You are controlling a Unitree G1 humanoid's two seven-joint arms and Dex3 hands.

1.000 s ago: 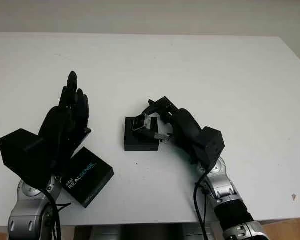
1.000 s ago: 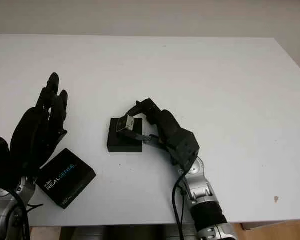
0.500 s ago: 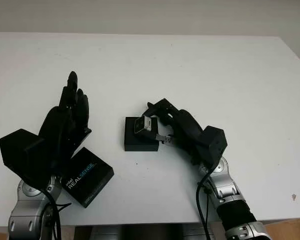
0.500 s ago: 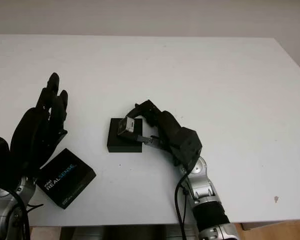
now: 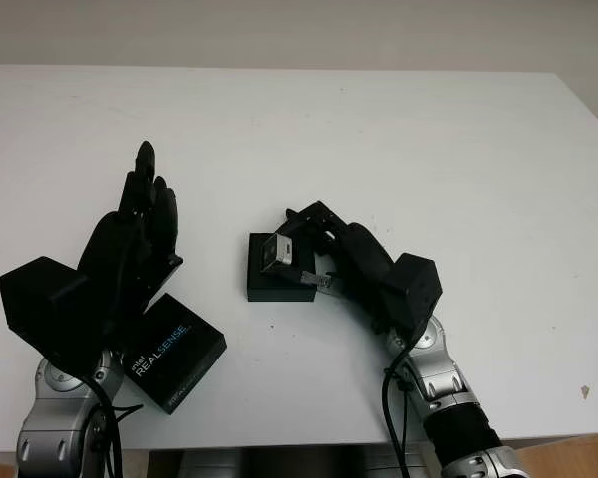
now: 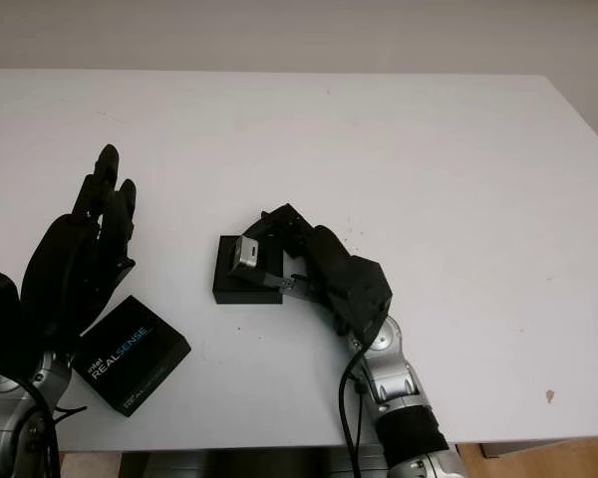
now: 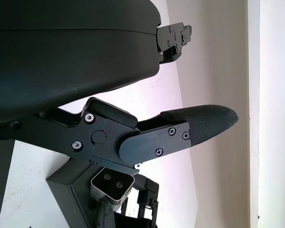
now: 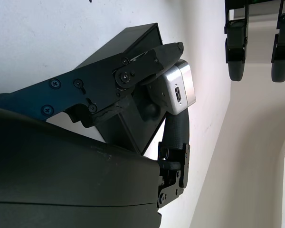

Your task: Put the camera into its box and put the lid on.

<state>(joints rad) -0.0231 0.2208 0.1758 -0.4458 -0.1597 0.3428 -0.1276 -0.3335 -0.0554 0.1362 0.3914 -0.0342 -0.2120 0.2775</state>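
The silver camera (image 5: 279, 253) is gripped in my right hand (image 5: 304, 249), tilted just above the small open black box (image 5: 269, 286) at the table's middle. In the right wrist view the camera (image 8: 176, 89) shows its port end between the fingers (image 8: 133, 66), over the box's (image 8: 133, 118) inside. The black lid printed REALSENSE (image 5: 171, 353) lies flat near the front left edge. My left hand (image 5: 140, 234) is open, raised above the table just left of the box and over the lid's far corner.
The white table (image 5: 399, 139) stretches wide behind and to the right of the box. Its front edge (image 5: 279, 433) runs close below the lid and my forearms.
My right hand has shifted slightly left and down with the camera, bringing it lower over the box. The left hand and the lid have not moved.
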